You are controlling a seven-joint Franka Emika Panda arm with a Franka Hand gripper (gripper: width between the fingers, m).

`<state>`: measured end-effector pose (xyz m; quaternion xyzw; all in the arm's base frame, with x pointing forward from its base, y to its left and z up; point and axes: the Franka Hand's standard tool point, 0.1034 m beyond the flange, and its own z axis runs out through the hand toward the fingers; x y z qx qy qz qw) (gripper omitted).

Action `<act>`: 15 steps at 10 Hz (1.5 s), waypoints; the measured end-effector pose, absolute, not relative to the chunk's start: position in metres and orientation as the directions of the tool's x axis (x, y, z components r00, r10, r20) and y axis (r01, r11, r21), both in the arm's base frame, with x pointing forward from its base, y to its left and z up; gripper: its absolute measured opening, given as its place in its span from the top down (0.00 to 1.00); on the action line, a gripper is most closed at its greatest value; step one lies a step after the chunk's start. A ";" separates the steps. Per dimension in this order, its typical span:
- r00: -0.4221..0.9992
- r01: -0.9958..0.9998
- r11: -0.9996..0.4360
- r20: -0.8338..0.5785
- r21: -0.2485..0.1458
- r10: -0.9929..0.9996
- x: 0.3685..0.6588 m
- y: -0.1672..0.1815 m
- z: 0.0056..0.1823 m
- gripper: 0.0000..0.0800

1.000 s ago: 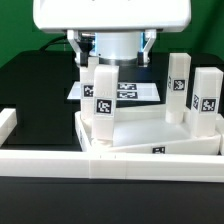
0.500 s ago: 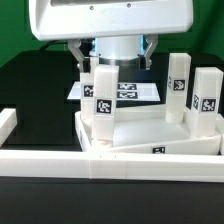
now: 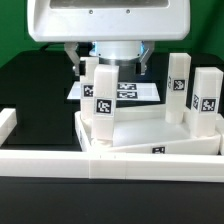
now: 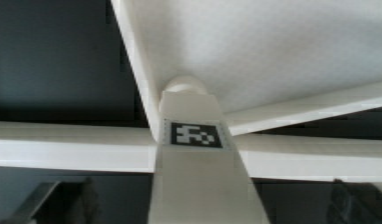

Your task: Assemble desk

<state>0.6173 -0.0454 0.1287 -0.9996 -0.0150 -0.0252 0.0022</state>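
The desk top (image 3: pixel 150 130) lies upside down at the exterior view's right, with four white tag-marked legs standing up from it. The nearest leg (image 3: pixel 105 100) stands at its left corner, with another behind it; two more legs (image 3: pixel 178 85) (image 3: pixel 205 100) stand at the right. My gripper (image 3: pixel 113 60) hangs right over the top of the near leg, open, with one dark finger on each side and a gap to each. In the wrist view the leg (image 4: pixel 202 150) runs up between the fingers (image 4: pixel 63 200), out of the desk top's corner (image 4: pixel 277 50).
The marker board (image 3: pixel 135 92) lies flat on the black table behind the legs. White border rails run along the front (image 3: pixel 60 162) and the left (image 3: pixel 8 125). A white bar (image 4: pixel 63 140) crosses behind the leg in the wrist view.
The gripper and its white housing have come down a little toward the top of the near leg. The desk top and legs have not moved.
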 end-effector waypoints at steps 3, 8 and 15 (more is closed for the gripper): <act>0.998 0.029 -1.000 0.055 0.000 0.029 0.615 -0.065 0.119 0.19; 0.999 0.009 -1.000 0.049 -0.003 0.009 0.619 -0.063 0.121 0.19; 0.998 0.025 -1.000 0.060 0.001 0.025 0.633 -0.055 0.121 0.49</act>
